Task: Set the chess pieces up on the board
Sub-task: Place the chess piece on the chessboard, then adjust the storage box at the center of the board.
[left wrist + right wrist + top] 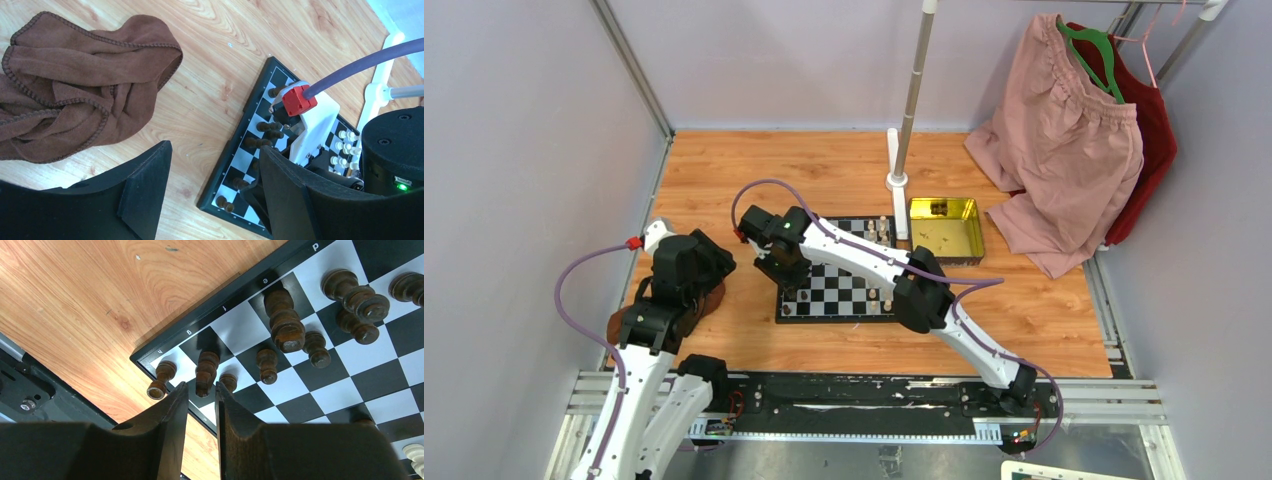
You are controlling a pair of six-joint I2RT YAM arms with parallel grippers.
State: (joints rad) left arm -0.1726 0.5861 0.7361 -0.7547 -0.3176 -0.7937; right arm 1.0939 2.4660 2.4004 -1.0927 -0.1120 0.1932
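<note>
Risks tipping the dark piece (206, 370), upright on the board's (240, 296) corner squares among close neighbours (268, 365), by withdrawing crooked with the right gripper's (201, 387) released, barely parted fingers flanking it tightly; hangs the left gripper (215, 155) wide open and empty beside the board.

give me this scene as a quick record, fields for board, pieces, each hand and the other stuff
board: flat on wooden table
dark pieces: standing near one edge
white pieces: toward the opposite side
right hand: jaws slightly apart astride a dark piece near the board corner
left hand: open, empty, near brown cloth
gold tray: just right of board in top view
</note>
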